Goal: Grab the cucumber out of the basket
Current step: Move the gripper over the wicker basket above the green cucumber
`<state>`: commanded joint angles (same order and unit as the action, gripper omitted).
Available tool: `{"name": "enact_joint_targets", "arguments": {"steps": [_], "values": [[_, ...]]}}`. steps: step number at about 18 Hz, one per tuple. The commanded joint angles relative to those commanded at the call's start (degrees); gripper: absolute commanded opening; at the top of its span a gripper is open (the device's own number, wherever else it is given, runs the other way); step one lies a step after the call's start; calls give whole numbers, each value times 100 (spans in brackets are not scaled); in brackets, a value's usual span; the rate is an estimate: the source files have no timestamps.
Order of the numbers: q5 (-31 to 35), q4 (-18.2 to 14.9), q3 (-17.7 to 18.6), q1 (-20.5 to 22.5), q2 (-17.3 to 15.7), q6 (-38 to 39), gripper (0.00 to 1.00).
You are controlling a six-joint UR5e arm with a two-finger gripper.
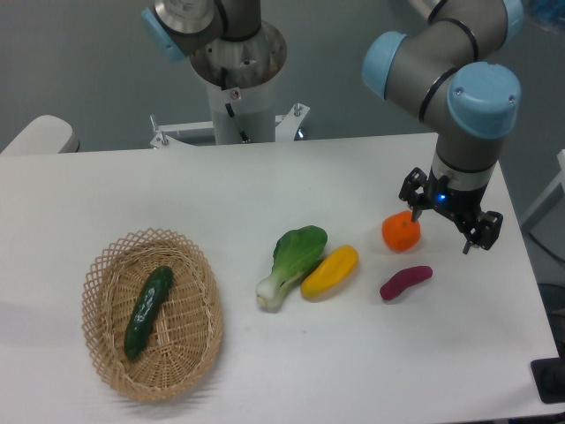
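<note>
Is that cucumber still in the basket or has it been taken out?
In. The cucumber lies flat on the floor of the basket, alone there, while the pincer hangs open far off beside the orange.

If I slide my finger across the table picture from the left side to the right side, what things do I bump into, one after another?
basket with the cucumber inside → bok choy → yellow vegetable → orange fruit and purple sweet potato, about level with each other → gripper, open above the table.
</note>
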<state>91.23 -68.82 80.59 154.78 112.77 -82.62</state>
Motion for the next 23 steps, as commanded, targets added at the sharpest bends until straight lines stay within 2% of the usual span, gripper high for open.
{"name": "enact_joint_targets", "arguments": {"steps": [3, 6, 9, 15, 16, 17, 19, 21, 23], "values": [[0, -44, 88, -35, -96, 79, 100], [9, -193, 175, -368, -158, 455, 100], [9, -202, 351, -763, -334, 1141, 100], [-44, -193, 790, -1712, -659, 3108, 100], [-61, -193, 835, -1792, -668, 3277, 100], [-105, -167, 1000, -2089, -659, 4035, 100], [-132, -132, 1142, -2381, -659, 4647, 100], [-132, -115, 1152, -2697, -616, 5192, 100], [-132, 156, 1169, -3005, -554, 5711, 100]]}}
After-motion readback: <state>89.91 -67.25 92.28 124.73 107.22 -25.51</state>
